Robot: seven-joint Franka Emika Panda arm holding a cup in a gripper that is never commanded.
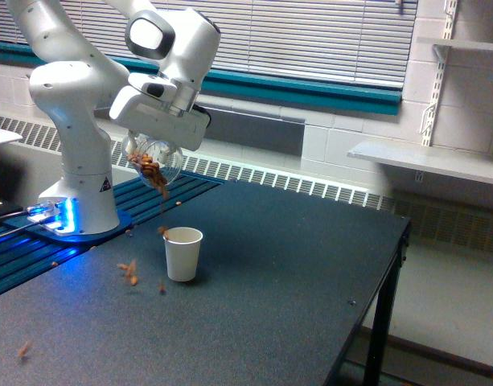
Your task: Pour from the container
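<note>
Here the dark table [294, 273] lies mostly bare toward its far edge and the corner at the exterior view's right, with only a white paper cup [182, 253] standing upright near its middle and brown pieces [131, 274] scattered just beside it toward the exterior view's left. The white arm [85, 88] bends down from its blue-lit base [57, 219], its gripper [154, 141] clamped on the container [154, 163], which hangs tipped above and to the exterior view's left of the cup, brown pieces showing through its wall and dropping from its mouth. Behind stand slatted blinds [310, 36], a teal sill [310, 90] and a wall shelf [423, 161].

Window blinds [310, 36], white block wall [355, 145]
</note>
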